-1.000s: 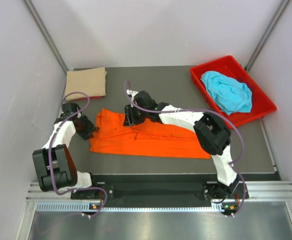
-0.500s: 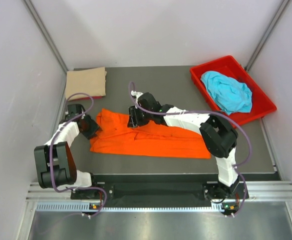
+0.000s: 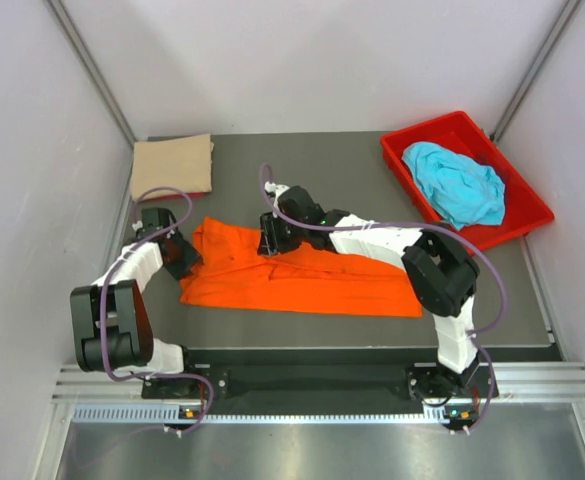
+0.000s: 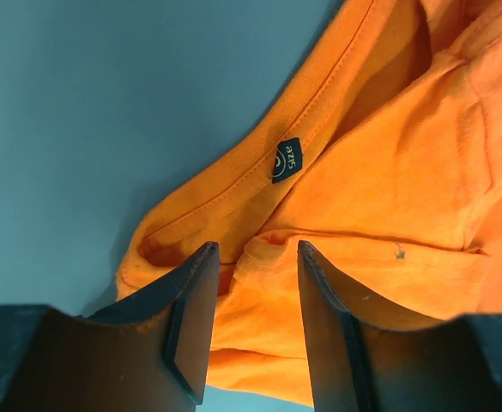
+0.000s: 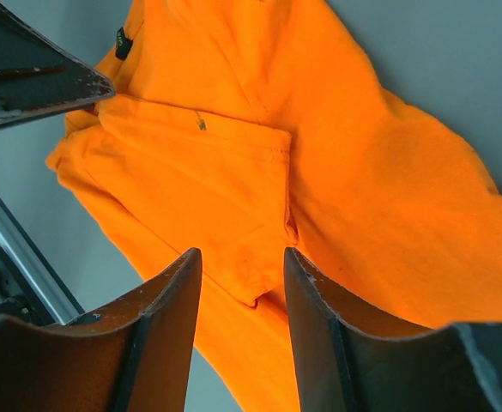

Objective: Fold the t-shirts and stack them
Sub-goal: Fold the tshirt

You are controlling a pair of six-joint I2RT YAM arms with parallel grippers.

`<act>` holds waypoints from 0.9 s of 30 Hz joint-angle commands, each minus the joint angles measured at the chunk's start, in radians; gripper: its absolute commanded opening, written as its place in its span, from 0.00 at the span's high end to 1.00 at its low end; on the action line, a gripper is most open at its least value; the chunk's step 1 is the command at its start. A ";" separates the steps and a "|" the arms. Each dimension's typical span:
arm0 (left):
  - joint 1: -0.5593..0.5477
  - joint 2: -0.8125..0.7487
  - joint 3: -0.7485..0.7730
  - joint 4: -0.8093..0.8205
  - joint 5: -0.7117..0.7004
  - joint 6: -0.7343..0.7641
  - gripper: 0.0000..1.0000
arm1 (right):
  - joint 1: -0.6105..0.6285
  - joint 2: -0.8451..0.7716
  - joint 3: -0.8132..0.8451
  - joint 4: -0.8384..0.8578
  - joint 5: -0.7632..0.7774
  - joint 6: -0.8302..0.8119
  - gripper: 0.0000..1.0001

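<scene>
A: Where's the orange t-shirt [image 3: 302, 275]?
B: Lying soft and creased on the grey tabletop [image 3: 322, 165]; its collar tag [image 4: 287, 160] is barely legible.
A: The claws?
B: Both gape, left claw [image 4: 255, 251] and right claw [image 5: 242, 253], over the cloth and pinching nothing. From above, wrists hide their fingers.

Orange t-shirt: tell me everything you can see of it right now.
The orange t-shirt is soft, bright knit cloth. It lies partly folded in a long wrinkled band across the near middle of the grey table. Its stitched neckline, with a small black size label, is at the left end. The left gripper is open at the collar, the right gripper open over a hemmed flap. Whether either touches the cloth is unclear.
</scene>
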State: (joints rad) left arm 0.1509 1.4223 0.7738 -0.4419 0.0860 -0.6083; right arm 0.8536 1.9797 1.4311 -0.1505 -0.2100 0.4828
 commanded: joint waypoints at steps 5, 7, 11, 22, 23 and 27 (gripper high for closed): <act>-0.022 -0.005 -0.013 0.095 0.026 -0.027 0.60 | -0.004 -0.090 0.002 0.023 0.027 0.008 0.56; -0.030 -0.013 -0.005 0.114 0.055 -0.027 0.66 | -0.004 -0.096 0.000 0.020 0.031 0.007 0.56; -0.043 0.000 0.019 0.112 0.087 -0.033 0.85 | -0.005 -0.101 -0.001 0.028 0.031 0.011 0.56; -0.063 0.007 0.149 0.094 0.184 -0.160 1.00 | 0.018 -0.090 -0.049 0.143 0.027 0.002 0.55; -0.063 0.029 0.165 0.089 0.190 -0.165 1.00 | 0.024 -0.090 -0.054 0.143 0.040 -0.004 0.55; -0.063 0.098 0.249 0.058 0.199 -0.188 1.00 | 0.038 -0.081 -0.031 0.121 0.075 -0.027 0.55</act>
State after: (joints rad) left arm 0.0898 1.4731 0.9554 -0.3882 0.2531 -0.7559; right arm 0.8680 1.9324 1.3735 -0.0856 -0.1692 0.4839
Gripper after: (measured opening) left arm 0.012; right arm 0.452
